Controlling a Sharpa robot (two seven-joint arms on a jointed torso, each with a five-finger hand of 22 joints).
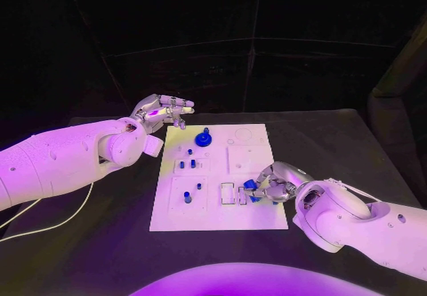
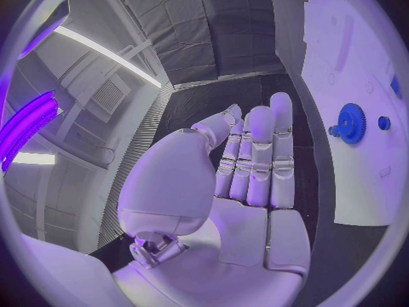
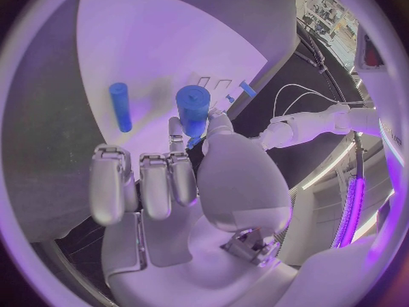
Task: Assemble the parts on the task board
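Pinching a blue part (image 3: 193, 107) over the board (image 1: 258, 213), right hand (image 1: 272, 185); left hand (image 1: 163, 111) empty, fingers apart.

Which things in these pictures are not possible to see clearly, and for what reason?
- Head view: the blue part in the right hand is mostly covered by its fingers; the shape is unclear.
- Head view: the small blue parts on the task board are too small to identify.
- Left wrist view: the task board is cut off by the circle's rim beyond the blue gear.
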